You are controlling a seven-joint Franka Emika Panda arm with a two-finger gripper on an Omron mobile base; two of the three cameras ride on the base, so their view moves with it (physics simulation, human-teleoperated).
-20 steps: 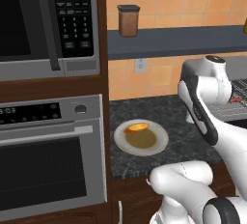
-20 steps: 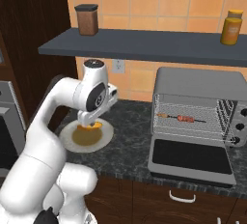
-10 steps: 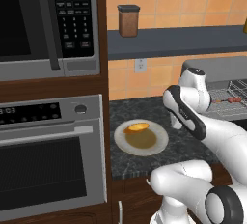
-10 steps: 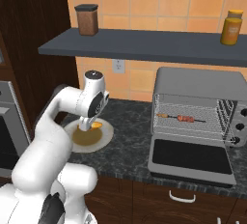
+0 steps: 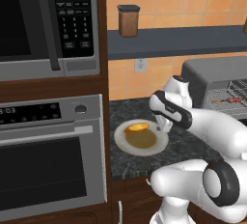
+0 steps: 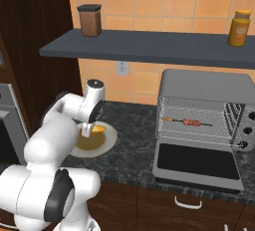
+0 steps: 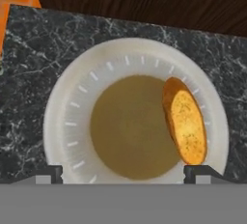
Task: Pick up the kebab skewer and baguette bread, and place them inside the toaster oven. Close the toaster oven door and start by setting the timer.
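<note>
While the pincer [image 7: 123, 172] gapes, baguette bread [image 7: 184, 120] lies on plate [image 7: 62, 117]; kebab skewer [image 6: 187, 122] in toaster oven [image 6: 204, 83]

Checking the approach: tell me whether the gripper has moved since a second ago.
Yes. In the left base view the gripper has swung left and down from beside the toaster oven to the plate.

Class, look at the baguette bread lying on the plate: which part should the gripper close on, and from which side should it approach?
Probably from above, closing across the narrow width at mid-length: the baguette bread is a flat-lying elongated oval near the plate rim, still off to one side of the open gripper.
</note>
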